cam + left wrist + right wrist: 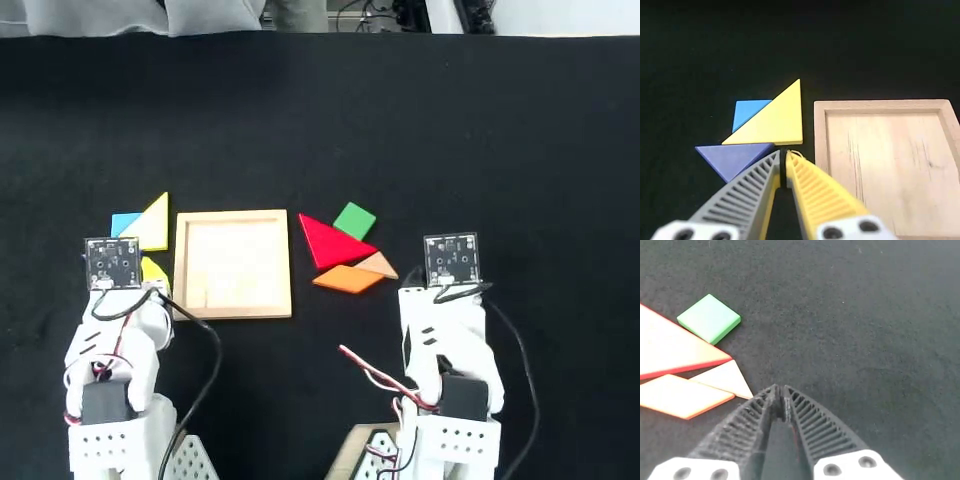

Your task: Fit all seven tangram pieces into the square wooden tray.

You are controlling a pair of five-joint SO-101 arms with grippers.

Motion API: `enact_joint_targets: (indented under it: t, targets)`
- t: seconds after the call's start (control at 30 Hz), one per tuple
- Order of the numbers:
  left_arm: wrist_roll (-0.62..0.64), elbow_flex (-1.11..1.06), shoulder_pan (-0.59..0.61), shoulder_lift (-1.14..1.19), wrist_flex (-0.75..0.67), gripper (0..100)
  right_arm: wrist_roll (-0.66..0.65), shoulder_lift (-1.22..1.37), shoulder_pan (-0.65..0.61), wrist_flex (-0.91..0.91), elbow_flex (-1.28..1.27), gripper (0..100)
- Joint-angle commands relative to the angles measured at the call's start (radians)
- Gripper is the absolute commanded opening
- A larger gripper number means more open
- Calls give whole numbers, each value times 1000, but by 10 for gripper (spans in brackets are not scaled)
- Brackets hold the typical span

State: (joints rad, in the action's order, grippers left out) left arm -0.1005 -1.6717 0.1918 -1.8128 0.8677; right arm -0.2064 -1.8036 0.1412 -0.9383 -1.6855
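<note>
Left gripper (pixel 784 156) pressed together, yellow triangle (pixel 772 122) just ahead of its tips, purple triangle (pixel 732 157) just beside, wooden tray (pixel 820 130) near, right gripper (pixel 780 390) pressed together, cream triangle (pixel 725 380) just beside its tips, green square (pixel 709 318) farther ahead.

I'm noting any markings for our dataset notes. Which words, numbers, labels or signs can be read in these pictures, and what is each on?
No readable text anywhere.
The square wooden tray is bare wood.
The flat yellow triangle, the flat green square and the other pieces are plain colour.
The small dark circuit boards on the arms' wrists show only specks, too small to read.
</note>
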Motion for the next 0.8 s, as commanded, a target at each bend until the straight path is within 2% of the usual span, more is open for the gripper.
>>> enact_joint_targets:
  t: [0.0,0.1,0.23,0.63,0.77]
  targets:
    - [-5,51,-8,-9,5,30,-5,-84,9,-5,1,15]
    - [-31,59,-7,-8,68,30,-5,-82,9,-6,1,15]
    - [-187,119,-5,-9,115,30,-5,-82,9,-6,1,15]
    - [-175,437,-2,-9,120,30,-5,-87,12,-6,1,15]
    - [-169,532,59,-9,120,30,-5,-85,12,-6,1,15]
